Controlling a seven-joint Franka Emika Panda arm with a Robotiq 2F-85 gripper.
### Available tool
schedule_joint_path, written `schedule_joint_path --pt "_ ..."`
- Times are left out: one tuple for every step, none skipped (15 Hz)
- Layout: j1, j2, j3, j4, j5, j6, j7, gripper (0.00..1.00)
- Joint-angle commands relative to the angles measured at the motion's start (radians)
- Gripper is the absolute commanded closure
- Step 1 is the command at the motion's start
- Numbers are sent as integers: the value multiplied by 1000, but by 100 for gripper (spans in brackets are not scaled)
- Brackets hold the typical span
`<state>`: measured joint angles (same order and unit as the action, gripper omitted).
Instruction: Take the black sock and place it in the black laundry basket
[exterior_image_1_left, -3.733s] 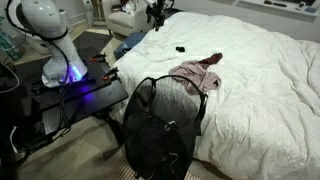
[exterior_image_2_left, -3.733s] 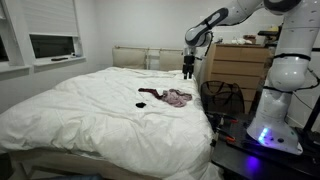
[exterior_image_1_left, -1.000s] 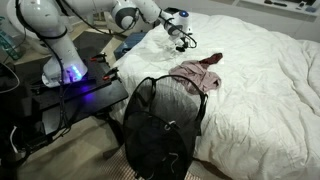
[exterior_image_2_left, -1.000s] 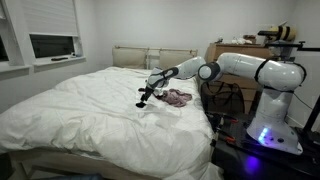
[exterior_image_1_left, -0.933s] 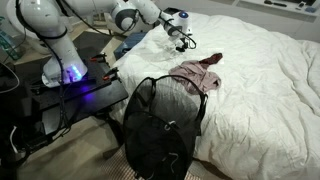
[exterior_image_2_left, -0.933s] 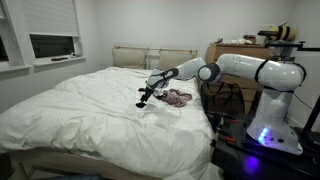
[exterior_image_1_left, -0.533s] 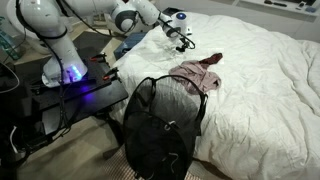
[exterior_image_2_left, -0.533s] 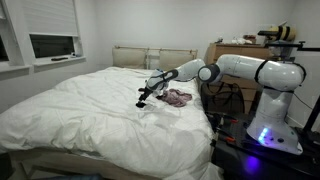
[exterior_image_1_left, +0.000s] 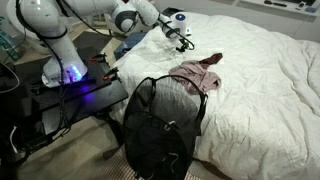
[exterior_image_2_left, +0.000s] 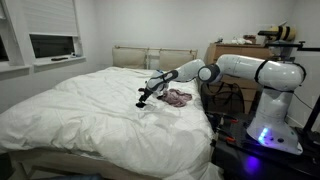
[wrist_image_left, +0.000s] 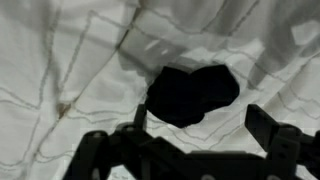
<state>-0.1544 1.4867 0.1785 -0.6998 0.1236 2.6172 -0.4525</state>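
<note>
I have the tool (wrist_image_left: 200, 122) open over the black sock (wrist_image_left: 193, 93). In the wrist view its two fingers (wrist_image_left: 268, 128) stand apart, one on each side of the sock. The finger at the picture's left is close to the sock's edge and the other is clear of it. I cannot tell whether either touches the fabric.

The sock lies bunched in a dark lump on the white, creased cover of the bed (wrist_image_left: 60, 60). In an exterior view the tool (exterior_image_2_left: 145, 98) is low over the bed (exterior_image_2_left: 90, 120), with the sock (exterior_image_2_left: 140, 104) showing as a small dark patch just below its tip. A heap of pink clothing (exterior_image_2_left: 178, 97) lies near it, on the arm's side.

In an exterior view the arm reaches from the robot base (exterior_image_1_left: 45, 30) across the bed's (exterior_image_1_left: 260, 70) corner, and the tool (exterior_image_1_left: 182, 41) covers the sock there. The pink clothing (exterior_image_1_left: 195, 75) lies between the tool and the black laundry basket (exterior_image_1_left: 160, 130). The basket stands upright on the floor against the bed's edge, well apart from the sock
</note>
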Motion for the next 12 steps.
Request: schedule_joint_path --pt "-5 0 11 -15 -1 30 -8 28" --pt "-6 0 13 -16 0 33 -7 34" --pt "-6 0 12 -17 0 36 -5 44" --pt "-7 0 13 -16 0 35 -4 51" --pt "-8 0 13 -16 1 34 -4 58" --pt "-9 0 14 -15 1 34 -4 66" --pt "-10 0 14 -14 2 34 -3 73" --pt "-12 0 14 -13 2 33 -2 81" --pt "-13 0 15 -13 3 33 -1 88" --pt "-15 0 15 -12 3 31 0 97" --pt "-16 0 15 -12 3 31 2 100" --pt "-17 0 15 -12 4 31 3 100"
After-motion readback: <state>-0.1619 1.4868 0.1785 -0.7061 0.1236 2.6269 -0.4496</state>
